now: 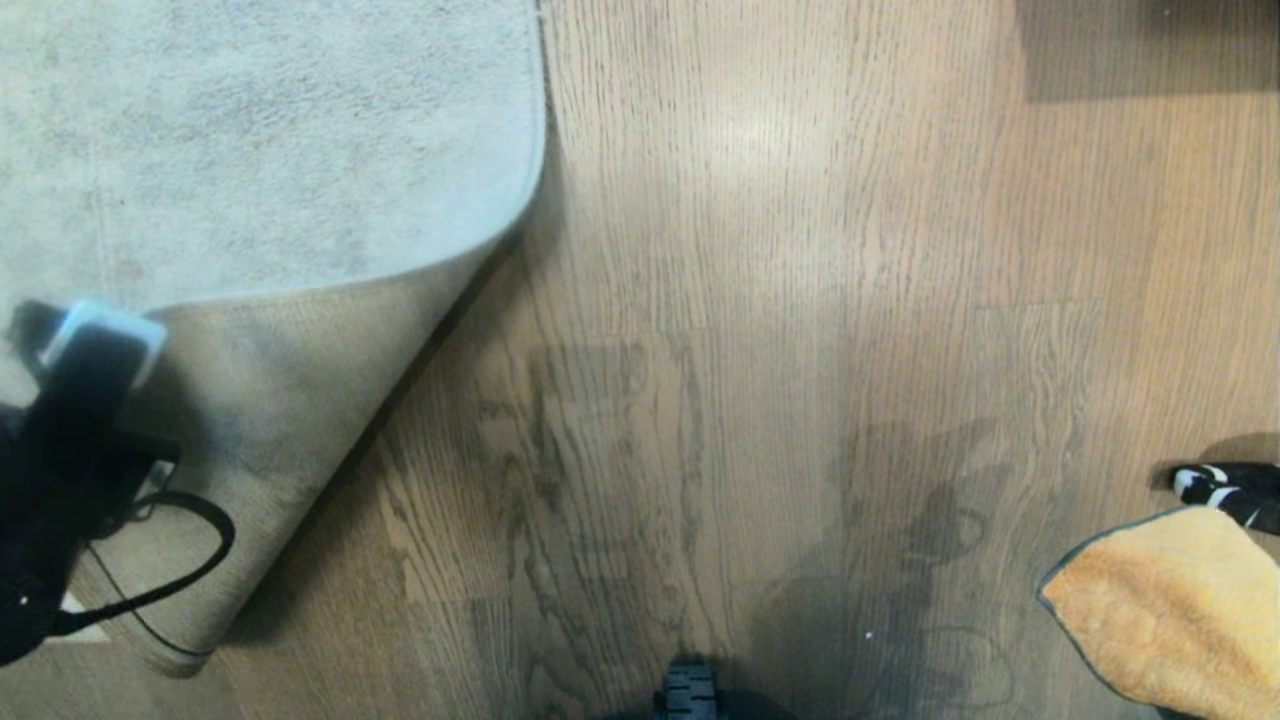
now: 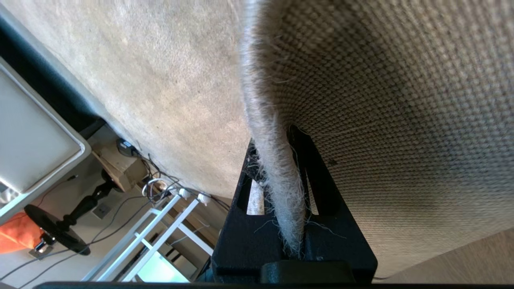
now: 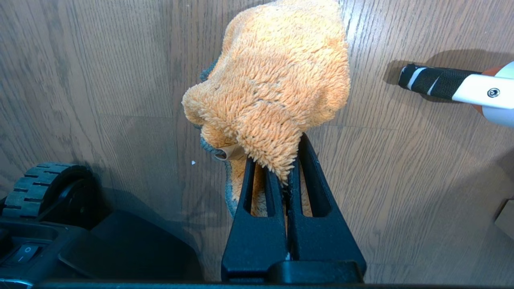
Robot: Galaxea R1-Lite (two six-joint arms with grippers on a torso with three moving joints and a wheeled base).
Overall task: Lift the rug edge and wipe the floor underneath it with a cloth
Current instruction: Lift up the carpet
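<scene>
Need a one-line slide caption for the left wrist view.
Left gripper shut on the rug edge, woven tan backing turned toward the camera.

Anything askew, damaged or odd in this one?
The rug edge is fraying, with loose threads trailing over the left gripper that pinches it. The corner is folded back, tan backing up, but that is the task. The right gripper holds the cloth above the floor. Nothing spilled.
</scene>
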